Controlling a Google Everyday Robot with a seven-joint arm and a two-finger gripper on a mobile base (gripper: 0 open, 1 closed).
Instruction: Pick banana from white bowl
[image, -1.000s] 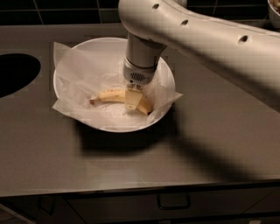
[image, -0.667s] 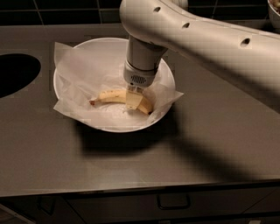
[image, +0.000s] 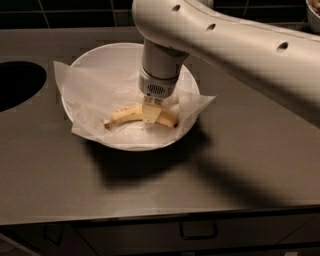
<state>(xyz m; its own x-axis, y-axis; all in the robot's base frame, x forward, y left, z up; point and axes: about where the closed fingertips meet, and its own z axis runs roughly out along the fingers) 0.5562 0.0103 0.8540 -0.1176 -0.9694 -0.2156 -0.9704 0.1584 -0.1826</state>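
The banana (image: 127, 114) is pale yellow and curved, and lies in the front part of the white bowl (image: 100, 52) on its crinkled paper lining (image: 95, 90). The bowl stands on the dark counter, left of centre. My gripper (image: 151, 114) reaches straight down from the white arm (image: 225, 40) into the bowl. It sits right at the banana's middle and covers part of it. The banana's stem end points left and its tip points right.
A dark round opening (image: 15, 82) is set in the counter at the far left. The edge of another bowl (image: 314, 12) shows at the top right corner. The counter's front edge runs along the bottom, with a drawer handle (image: 198, 231) below it.
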